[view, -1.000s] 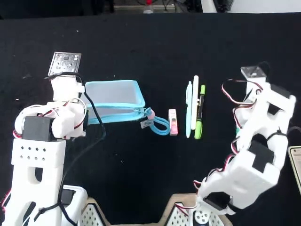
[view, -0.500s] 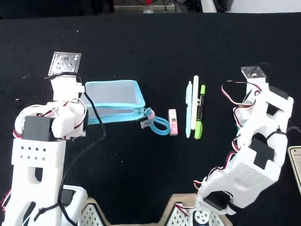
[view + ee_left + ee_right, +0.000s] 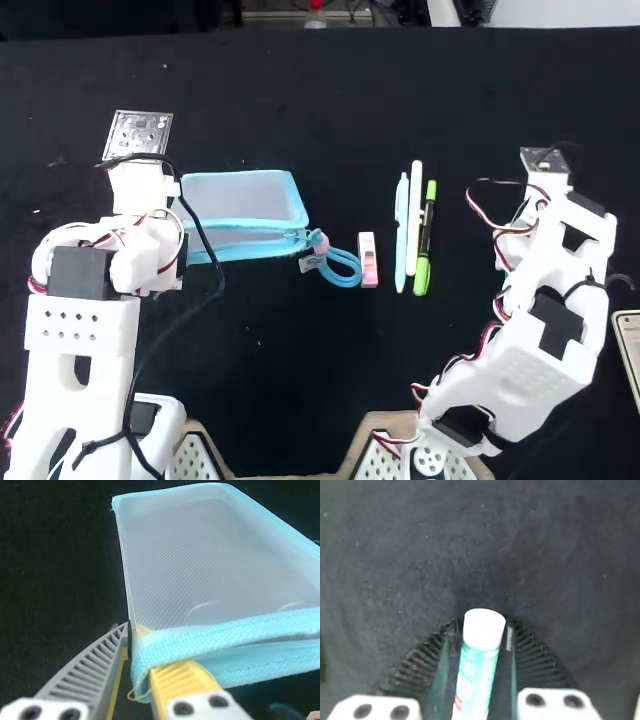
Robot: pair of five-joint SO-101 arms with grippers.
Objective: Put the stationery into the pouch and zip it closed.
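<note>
A translucent pouch (image 3: 243, 212) with light-blue trim lies left of centre, its zipper pull and blue loop (image 3: 335, 265) pointing at the stationery. My left gripper (image 3: 132, 636) is shut on the pouch's (image 3: 210, 575) corner edge, one grey and one yellow finger clamping the trim. A pink eraser (image 3: 368, 260), a light-blue pen (image 3: 401, 235), a white pen (image 3: 415, 215) and a green highlighter (image 3: 425, 240) lie in a row on the black table. My right gripper (image 3: 481, 628) is part open around a white and teal stick (image 3: 477, 655), down on bare cloth under the right arm (image 3: 555, 260).
The black cloth (image 3: 330, 100) covers the whole table. A tan object (image 3: 630, 345) pokes in at the right edge. The arm bases (image 3: 400, 455) stand at the near edge. Open cloth lies between the pouch and the near edge.
The right arm has shifted slightly to the left and towards the near side. The left arm, pouch and loose stationery have not moved.
</note>
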